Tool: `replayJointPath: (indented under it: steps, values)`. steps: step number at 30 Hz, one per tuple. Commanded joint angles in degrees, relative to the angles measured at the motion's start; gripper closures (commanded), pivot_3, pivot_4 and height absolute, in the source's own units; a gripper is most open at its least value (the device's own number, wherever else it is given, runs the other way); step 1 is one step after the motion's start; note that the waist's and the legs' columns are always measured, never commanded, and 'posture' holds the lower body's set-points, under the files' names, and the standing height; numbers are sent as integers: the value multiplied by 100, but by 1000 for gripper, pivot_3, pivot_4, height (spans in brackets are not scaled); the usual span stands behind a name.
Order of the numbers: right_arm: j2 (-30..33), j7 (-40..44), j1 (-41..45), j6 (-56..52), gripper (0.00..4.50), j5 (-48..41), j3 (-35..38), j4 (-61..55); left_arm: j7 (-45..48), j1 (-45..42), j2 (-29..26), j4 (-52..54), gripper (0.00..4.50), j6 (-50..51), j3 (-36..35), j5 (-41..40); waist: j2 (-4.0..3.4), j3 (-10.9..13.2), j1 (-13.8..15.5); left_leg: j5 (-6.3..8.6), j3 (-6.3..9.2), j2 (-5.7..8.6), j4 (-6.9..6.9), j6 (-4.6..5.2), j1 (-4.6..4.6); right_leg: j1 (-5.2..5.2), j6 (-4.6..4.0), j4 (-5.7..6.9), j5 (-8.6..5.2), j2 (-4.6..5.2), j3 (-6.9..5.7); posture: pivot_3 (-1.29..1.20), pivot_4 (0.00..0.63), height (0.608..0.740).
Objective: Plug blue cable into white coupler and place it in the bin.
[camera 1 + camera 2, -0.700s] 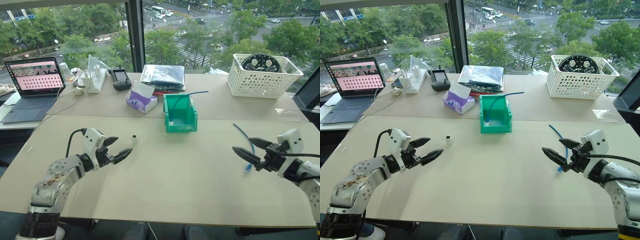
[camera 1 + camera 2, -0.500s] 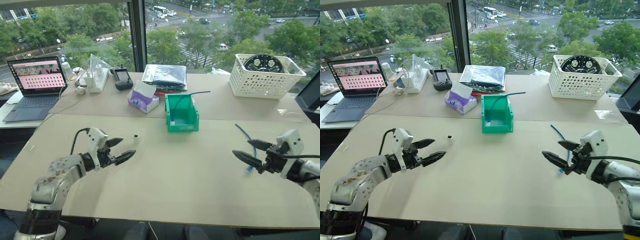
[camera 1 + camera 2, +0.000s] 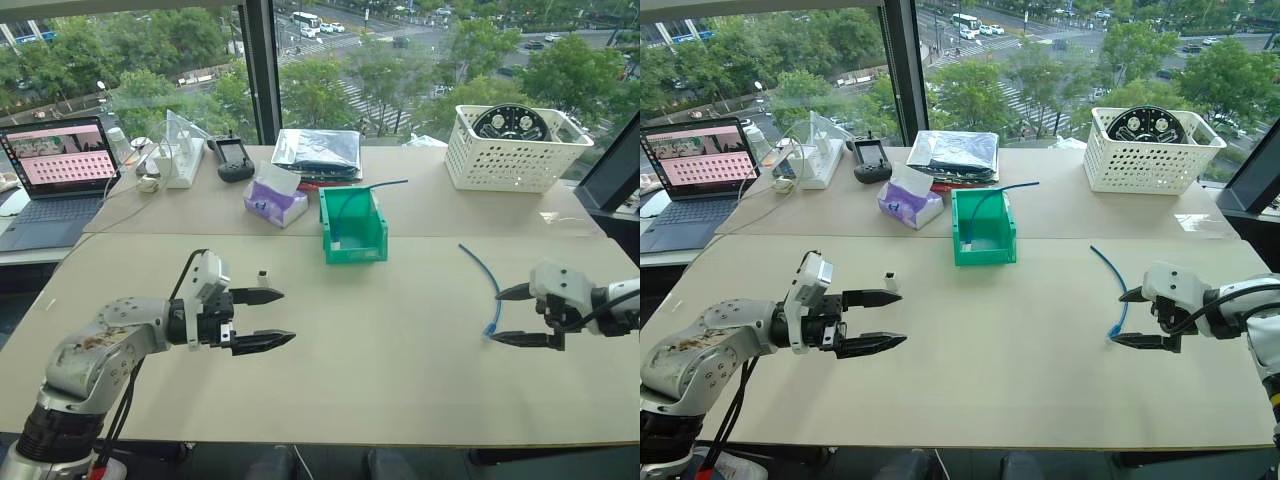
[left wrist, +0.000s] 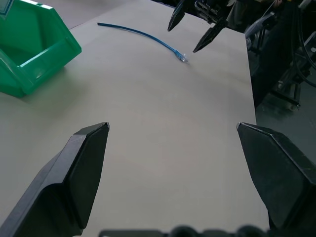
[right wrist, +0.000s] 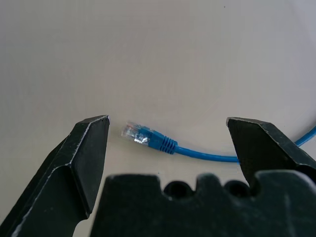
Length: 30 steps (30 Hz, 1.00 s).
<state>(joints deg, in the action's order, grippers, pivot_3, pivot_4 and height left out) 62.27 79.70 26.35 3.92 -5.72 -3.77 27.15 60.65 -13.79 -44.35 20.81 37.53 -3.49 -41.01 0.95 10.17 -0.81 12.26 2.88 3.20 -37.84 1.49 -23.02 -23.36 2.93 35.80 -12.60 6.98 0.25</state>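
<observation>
The blue cable (image 3: pixel 483 277) lies on the table at the right, its pale plug (image 5: pixel 143 137) at the near end. My right gripper (image 3: pixel 495 317) is open, and the plug lies between its fingertips without touching them. The tiny white coupler (image 3: pixel 262 275) stands on the table left of centre. My left gripper (image 3: pixel 288 316) is open just in front of it, its far finger close beside the coupler and pointing right. The green bin (image 3: pixel 352 225) stands behind the middle of the table. The left wrist view shows the cable (image 4: pixel 143 35) and the right gripper (image 4: pixel 182 39).
A second blue cord (image 3: pixel 365 190) hangs out of the bin. Behind it are a purple tissue pack (image 3: pixel 270 200), a silver bag (image 3: pixel 318 152), a black handset (image 3: pixel 232 160) and a laptop (image 3: pixel 60 165). A white lattice basket (image 3: pixel 515 150) stands back right.
Both wrists have rolled, so each gripper's fingers now stand one behind the other. The right gripper has drawn back and dropped around the cable's plug. The left gripper has reached further right, past the coupler.
</observation>
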Motion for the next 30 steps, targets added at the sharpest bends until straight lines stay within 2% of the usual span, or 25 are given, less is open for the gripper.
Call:
replayJointPath:
  steps: [1,8,13,15,16,26,27,30]
  values:
    - [15,253,569,931,101,473,-288,646,-101,65,-21,265,42,-49,-74,11,0,3,-1,0,-2,0,0,0,2,0,-1,1,0,0,2,0,150,740]
    - [-296,440,1425,2061,101,1200,-912,1916,-265,99,42,388,42,-49,-15,52,3,5,-8,0,-8,-1,0,0,10,0,-3,5,3,-3,11,0,150,740]
    - [-566,601,1833,2329,101,1442,-1126,2498,-385,193,64,516,42,-24,-16,30,4,7,-13,0,-10,0,0,-1,13,2,-5,5,6,-4,16,0,150,740]
    - [-680,459,1972,2188,605,1574,-1178,2771,-444,215,100,572,42,-110,-11,89,4,8,-17,0,-10,-1,0,-1,15,2,-6,6,7,-6,18,0,150,740]
    - [-736,467,2037,2086,688,1579,-1170,2880,-552,158,175,589,42,-103,-48,53,7,9,-20,0,-11,-2,0,-1,18,4,-7,6,7,-7,18,0,150,740]
    - [-986,887,2267,1740,4278,1403,-1004,3073,-706,-150,288,488,42,-183,-17,134,30,13,-67,-2,-21,-16,-2,-4,57,33,-5,6,22,-31,43,0,150,740]
    - [-1028,890,2290,1714,4475,1354,-971,3034,-711,-161,294,484,42,-180,-11,140,30,13,-70,-2,-21,-18,-2,-4,56,31,-6,7,22,-33,44,0,150,740]
    - [-1281,695,2380,1452,4475,1118,-795,2695,-720,-155,288,505,42,-166,-16,169,29,13,-92,-2,-23,-27,-1,-5,56,27,-20,7,30,-44,47,0,150,740]
